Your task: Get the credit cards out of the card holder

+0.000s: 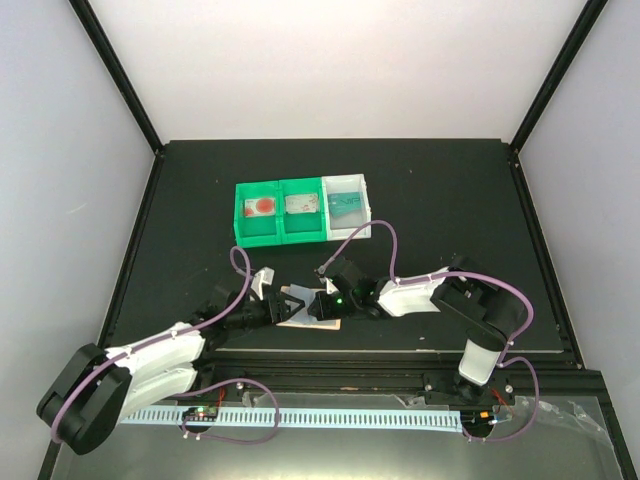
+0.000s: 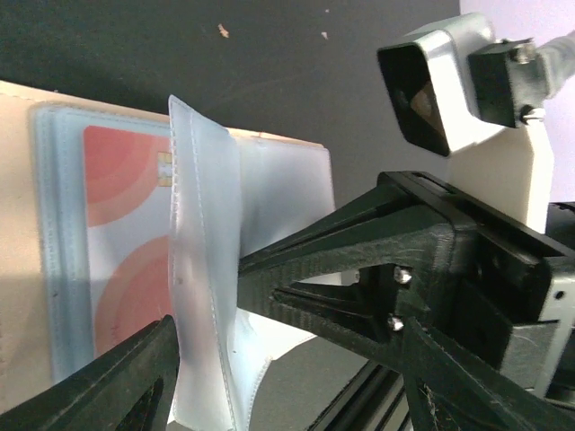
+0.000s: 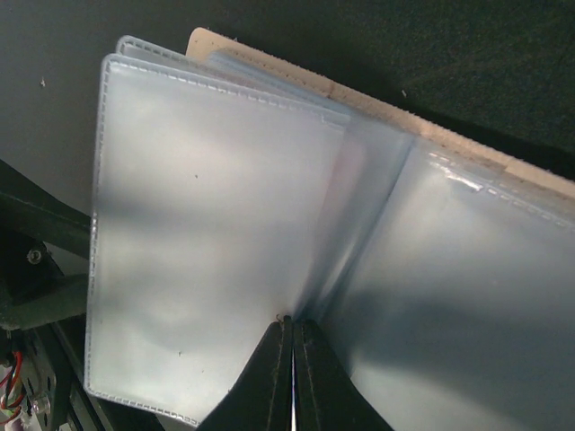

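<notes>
Near the black table's [image 1: 450,200] near edge lies the opened tan rectangular card holder [image 1: 302,319], the left gripper [image 1: 283,306] spread beside it, the right gripper [image 3: 289,359] pinching one clear plastic sleeve [image 3: 207,233].

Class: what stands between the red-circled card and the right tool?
In the left wrist view, a clear plastic sleeve stands upright between the red-circled card and the shut right tool, which pinches it.

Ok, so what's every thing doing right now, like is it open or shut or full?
card holder: open, one clear sleeve standing up.
red-and-white card: inside the holder.
left end effector: open.
right end effector: shut on the clear sleeve.
bin tray: holds three credit cards, one per compartment.
</notes>
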Action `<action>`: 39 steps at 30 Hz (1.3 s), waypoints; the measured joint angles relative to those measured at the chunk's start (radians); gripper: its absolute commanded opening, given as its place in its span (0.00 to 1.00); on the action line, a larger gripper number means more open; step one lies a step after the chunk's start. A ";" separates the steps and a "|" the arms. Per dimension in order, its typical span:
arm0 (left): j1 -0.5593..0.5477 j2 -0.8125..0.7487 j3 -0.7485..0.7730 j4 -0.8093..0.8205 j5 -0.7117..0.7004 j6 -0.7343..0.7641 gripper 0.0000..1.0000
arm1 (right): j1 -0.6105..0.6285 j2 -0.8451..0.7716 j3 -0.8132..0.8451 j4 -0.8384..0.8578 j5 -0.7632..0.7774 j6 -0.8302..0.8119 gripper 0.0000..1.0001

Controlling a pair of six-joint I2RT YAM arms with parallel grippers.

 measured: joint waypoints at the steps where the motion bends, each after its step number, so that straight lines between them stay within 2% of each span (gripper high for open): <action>1: 0.000 -0.005 -0.002 0.005 0.004 -0.004 0.70 | 0.000 0.000 -0.001 0.002 0.000 0.000 0.04; 5: 0.000 -0.027 -0.003 0.026 0.014 -0.023 0.70 | 0.000 -0.002 -0.006 0.011 0.000 0.000 0.05; 8: -0.001 -0.031 -0.003 0.047 0.021 -0.035 0.70 | 0.000 -0.006 -0.016 0.027 0.000 0.003 0.11; 17: -0.015 -0.020 -0.003 0.079 0.027 -0.058 0.70 | 0.003 -0.030 -0.048 0.064 0.002 0.019 0.15; 28: -0.053 0.046 0.001 0.116 0.027 -0.073 0.69 | 0.003 -0.157 -0.114 0.068 0.071 0.034 0.24; 39: -0.144 0.125 0.075 0.148 0.005 -0.086 0.68 | 0.004 -0.321 -0.177 -0.009 0.222 0.034 0.26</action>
